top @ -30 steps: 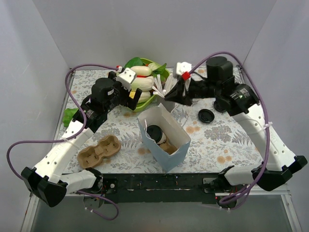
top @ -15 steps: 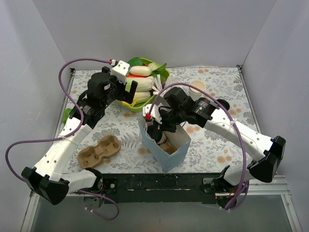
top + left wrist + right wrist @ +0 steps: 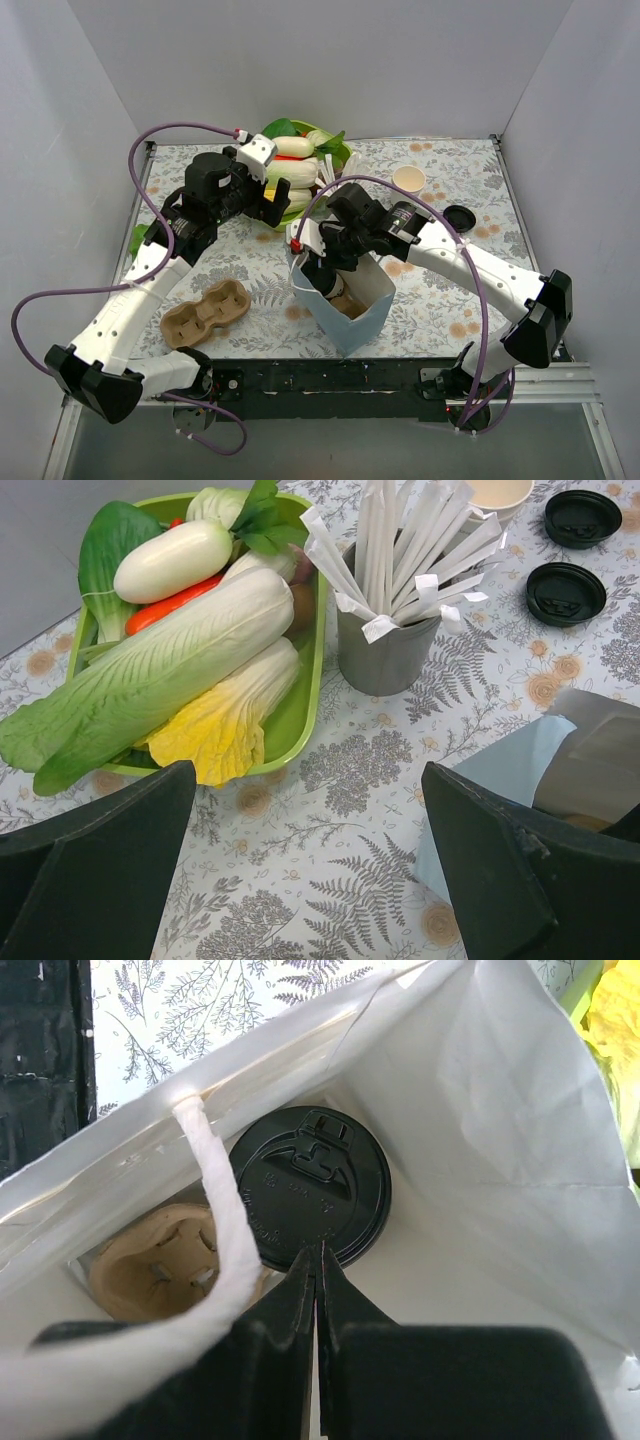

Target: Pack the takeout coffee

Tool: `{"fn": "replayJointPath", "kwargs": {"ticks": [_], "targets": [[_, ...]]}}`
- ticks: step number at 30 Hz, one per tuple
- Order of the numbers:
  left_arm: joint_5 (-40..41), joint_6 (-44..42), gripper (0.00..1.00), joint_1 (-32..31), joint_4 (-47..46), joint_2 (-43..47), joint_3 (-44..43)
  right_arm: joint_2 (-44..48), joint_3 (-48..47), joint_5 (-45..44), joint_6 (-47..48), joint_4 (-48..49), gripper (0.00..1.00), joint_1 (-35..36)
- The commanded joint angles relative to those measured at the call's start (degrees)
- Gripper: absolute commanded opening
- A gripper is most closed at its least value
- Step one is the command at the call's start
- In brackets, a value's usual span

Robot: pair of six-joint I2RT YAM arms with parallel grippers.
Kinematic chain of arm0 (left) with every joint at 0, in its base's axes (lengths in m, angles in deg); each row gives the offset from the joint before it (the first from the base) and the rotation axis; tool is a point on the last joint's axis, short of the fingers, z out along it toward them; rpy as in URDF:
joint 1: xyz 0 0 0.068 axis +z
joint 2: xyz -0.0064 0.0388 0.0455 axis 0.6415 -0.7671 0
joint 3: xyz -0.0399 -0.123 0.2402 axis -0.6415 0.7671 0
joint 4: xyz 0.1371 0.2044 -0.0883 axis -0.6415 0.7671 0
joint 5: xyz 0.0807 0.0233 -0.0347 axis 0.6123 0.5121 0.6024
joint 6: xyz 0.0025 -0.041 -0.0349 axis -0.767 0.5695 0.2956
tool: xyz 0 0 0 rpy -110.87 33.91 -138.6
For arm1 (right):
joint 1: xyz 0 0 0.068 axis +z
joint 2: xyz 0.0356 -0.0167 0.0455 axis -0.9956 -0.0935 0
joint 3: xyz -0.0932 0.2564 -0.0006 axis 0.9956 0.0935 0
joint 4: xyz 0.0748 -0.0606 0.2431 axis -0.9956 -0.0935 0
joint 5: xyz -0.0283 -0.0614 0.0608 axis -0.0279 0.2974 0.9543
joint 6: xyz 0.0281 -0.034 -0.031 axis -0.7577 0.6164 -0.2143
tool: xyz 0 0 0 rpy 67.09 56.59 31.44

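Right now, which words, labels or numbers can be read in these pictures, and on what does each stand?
No text can be read.
Black lid in the white paper bag: raised marks, too blurred to read.
Near loose lid and far loose lid: raised marks, too small.

A bag (image 3: 345, 300) stands at the near middle of the surface (image 3: 450, 290). Inside it, a lidded cup (image 3: 310, 1195) stands next to the vacant well of a carrier (image 3: 160, 1260). A second carrier (image 3: 205, 312) lies left of the bag. Behind the bag sits a tray (image 3: 305, 695) of vegetables (image 3: 170, 670), with a straw holder (image 3: 385, 655) just to its right. Further right are an open cup (image 3: 408, 178) and two lids (image 3: 565, 592).
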Motion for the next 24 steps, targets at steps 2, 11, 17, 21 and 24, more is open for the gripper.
{"fn": "replayJointPath", "kwargs": {"ticks": [2, 11, 17, 21, 24], "targets": [[-1.09, 0.17, 0.98, 0.17, 0.77, -0.43, 0.29, -0.88, -0.15, 0.6, 2.16, 1.79, 0.01, 0.52], [-5.65, 3.07, 0.98, 0.26, 3.13, -1.92, -2.69, -1.67, 1.79, 1.39, 4.53, 2.58, 0.01, 0.52], [-12.94, 6.23, 0.98, 0.35, 9.11, -3.42, -6.65, -1.76, 1.61, 0.78, 6.2, 2.41, 0.01, 0.52], [-16.47, 5.62, 0.98, 0.35, 10.52, -3.51, -6.74, -1.76, 0.73, -0.01, 6.82, 1.0, 0.01, 0.43], [-17.09, 4.48, 0.98, 0.35, 10.79, -3.77, -6.04, -0.54, -0.15, -0.8, 7.61, 1.0, 0.01, 0.52]]}}
